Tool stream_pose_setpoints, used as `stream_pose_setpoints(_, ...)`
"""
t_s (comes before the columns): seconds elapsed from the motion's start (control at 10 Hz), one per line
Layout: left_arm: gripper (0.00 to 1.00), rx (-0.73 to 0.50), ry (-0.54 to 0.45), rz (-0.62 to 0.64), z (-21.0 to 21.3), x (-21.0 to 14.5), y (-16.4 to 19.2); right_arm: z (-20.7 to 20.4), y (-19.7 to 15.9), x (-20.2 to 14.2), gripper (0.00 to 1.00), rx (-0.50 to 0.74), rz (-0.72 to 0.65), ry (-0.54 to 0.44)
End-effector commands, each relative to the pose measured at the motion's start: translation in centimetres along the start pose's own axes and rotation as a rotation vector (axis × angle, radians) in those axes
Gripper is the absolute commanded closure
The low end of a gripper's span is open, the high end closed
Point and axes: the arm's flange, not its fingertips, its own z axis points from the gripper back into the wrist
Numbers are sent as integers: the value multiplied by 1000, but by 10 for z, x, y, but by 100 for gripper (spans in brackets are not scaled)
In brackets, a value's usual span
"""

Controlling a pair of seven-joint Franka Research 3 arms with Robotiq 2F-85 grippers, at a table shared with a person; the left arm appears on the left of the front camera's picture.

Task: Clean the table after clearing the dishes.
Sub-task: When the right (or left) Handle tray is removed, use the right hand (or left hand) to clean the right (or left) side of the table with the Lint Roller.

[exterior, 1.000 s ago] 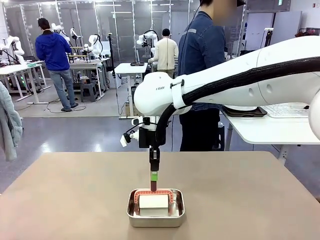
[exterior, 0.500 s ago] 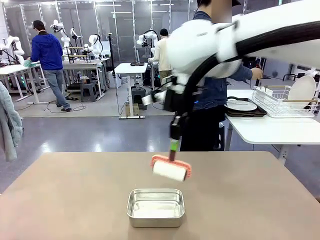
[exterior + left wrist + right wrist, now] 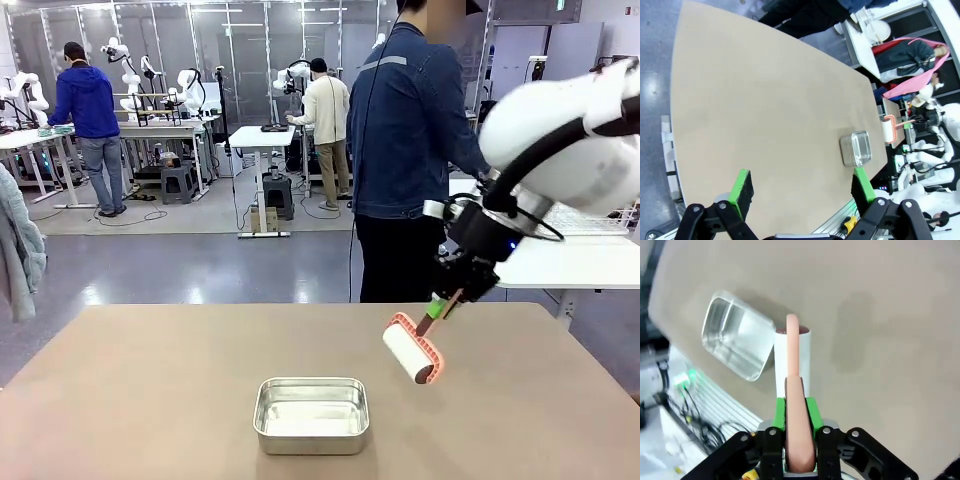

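Leftmost, from the left wrist: looks down on the counter (image 3: 765, 110) past the left gripper (image 3: 802, 184), green pads (image 3: 741, 186) spread well apart with nothing between them. Hangs above one edge of the plain beige top.

Then, in the front view, around the middle of the counter: finds a small steel pan (image 3: 311, 413), rectangular with rounded corners, sitting flat close to the near edge, shiny inside. Beyond the far edge, a little right of centre: shows a person (image 3: 410, 150) in a dark blue jacket and black trousers, standing turned partly away.

Right of the pan: catches a lint roller (image 3: 411, 352), a white roll in an orange-red frame, tilted, roll end low and handle rising to the upper right. Hangs near the pan but apart from it. Throws its shadow off to one side on the top in the right wrist view, so sits above the counter rather than on it.

At the handle's upper end: meets the right gripper (image 3: 437, 312), clamped on that pinkish handle, green pads pressing it from both sides. Farther right: joins the white right arm (image 3: 570, 140) at the picture's right side.
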Motion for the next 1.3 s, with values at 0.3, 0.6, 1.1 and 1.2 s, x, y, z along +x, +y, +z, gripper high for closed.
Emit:
stream_pose_setpoints(0.3,0,12,-13,-5,2,-2,-2,-8,-13,-6,100,30,-127,-65)
stream_pose_setpoints(0.6,0,12,-13,-5,2,-2,-2,-17,-15,-7,79,42,-112,-91)
stream_pose_setpoints(1.1,0,12,-13,-5,2,-2,-2,-74,-91,8,79,317,-343,-90)
stream_pose_setpoints(1.2,0,12,-13,-5,2,-2,-2,-79,-98,14,79,330,-389,-130)
